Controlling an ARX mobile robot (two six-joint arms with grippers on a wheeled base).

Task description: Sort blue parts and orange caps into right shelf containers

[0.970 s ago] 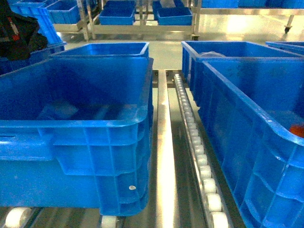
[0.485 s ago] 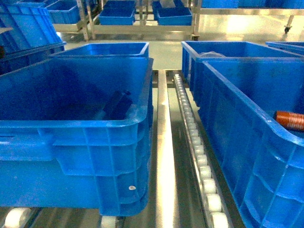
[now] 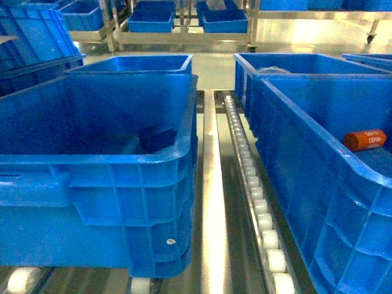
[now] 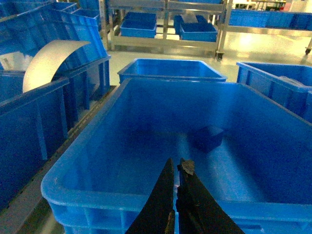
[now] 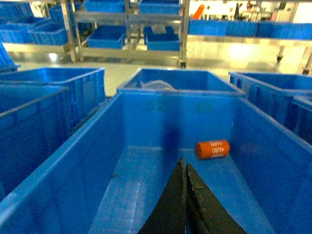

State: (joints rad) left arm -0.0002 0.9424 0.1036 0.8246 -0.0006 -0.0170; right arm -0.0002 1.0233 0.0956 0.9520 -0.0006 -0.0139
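Since the earlier frame, both pieces have landed: left gripper (image 4: 175, 195) and right gripper (image 5: 185, 195) hang closed and empty above their crates. One blue part (image 4: 208, 138) lies near the left crate's (image 3: 92, 160) right wall, one orange cap (image 5: 212, 149) toward the right crate's (image 5: 58, 161) far end, leaving free floor around each.

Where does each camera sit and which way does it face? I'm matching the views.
Head: high, looking forward-down at left crate, right crate; no arm shows.
Left wrist: above left crate, facing its blue part; left gripper shut.
Right wrist: above right crate, facing orange cap; right gripper shut.
Shared with head: part, cap.
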